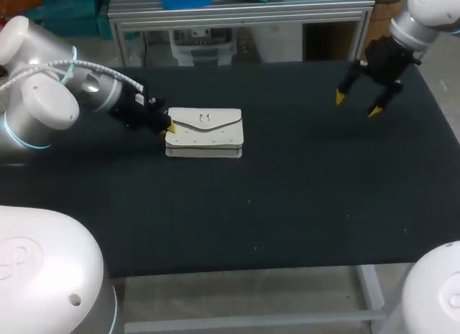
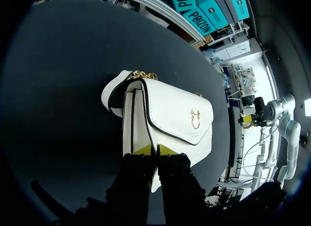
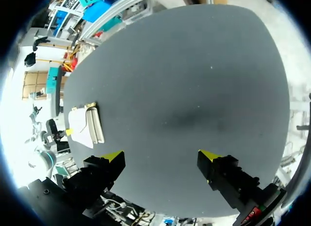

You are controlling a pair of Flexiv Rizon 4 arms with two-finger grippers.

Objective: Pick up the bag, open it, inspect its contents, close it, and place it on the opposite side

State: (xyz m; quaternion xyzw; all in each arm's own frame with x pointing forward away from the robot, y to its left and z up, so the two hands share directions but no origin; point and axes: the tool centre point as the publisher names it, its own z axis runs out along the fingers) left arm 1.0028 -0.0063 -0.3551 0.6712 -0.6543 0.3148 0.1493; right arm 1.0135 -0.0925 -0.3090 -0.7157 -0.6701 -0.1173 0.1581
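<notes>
Left wrist view is showing the left gripper (image 2: 155,150) pinching the end of the white bag (image 2: 170,114) — lying left of middle on the table (image 1: 287,190), probably light, stiff, slick — while the right gripper (image 3: 160,155) is hovering, splayed wide.

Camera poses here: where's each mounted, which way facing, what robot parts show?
Head: fixed above and behind the robot, looking down on the table; both arms enter from the sides, left gripper at the bag, right gripper open above the table.
Left wrist: on the left arm, looking along its gripper, shut on the bag's end.
Right wrist: on the right arm, facing down at the table between open tips.
Shared: the bag shows in all three.
</notes>
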